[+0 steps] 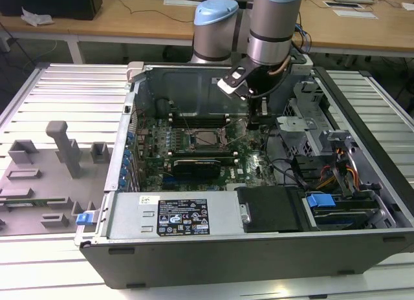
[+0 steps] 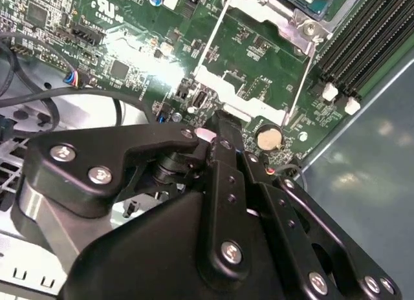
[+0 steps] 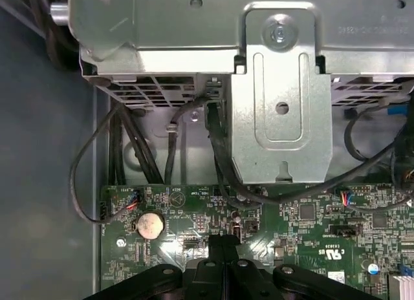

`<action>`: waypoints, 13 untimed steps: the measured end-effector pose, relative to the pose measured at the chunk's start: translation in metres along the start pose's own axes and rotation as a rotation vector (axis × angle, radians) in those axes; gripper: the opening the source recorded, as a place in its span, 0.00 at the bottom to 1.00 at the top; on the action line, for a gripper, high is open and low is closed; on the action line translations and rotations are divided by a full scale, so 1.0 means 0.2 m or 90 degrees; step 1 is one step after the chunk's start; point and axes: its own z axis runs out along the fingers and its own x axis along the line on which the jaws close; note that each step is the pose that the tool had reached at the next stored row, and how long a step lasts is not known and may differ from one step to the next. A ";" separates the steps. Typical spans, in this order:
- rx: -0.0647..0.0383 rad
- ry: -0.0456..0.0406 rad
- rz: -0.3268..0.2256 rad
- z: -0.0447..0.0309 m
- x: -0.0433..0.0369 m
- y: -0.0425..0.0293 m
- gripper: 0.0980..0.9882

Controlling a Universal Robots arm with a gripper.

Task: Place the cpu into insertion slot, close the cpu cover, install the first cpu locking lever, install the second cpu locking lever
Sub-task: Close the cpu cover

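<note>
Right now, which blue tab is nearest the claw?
The drive-bay blue tab, inside the case toward the exterior view's right. The corner blue tab sits at the case's outer edge on the exterior view's left, well farther from the claw.

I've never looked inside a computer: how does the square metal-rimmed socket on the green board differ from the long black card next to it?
The insertion slot is square; the black expansion card is a long narrow bar. The slot has a shiny silver rim around a darker centre; the card is matte black. The card runs longer than the slot. Both sit on the green motherboard inside the open computer case.
</note>
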 end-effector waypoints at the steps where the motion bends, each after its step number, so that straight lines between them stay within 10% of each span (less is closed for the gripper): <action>1: 0.011 -0.0001 0.000 0.001 0.000 0.001 0.01; 3: 0.028 -0.0005 0.000 0.001 0.000 0.003 0.01; 8: 0.098 -0.0016 -0.001 0.005 0.001 0.014 0.01; 13: 0.106 -0.0019 -0.001 0.005 0.000 0.013 0.01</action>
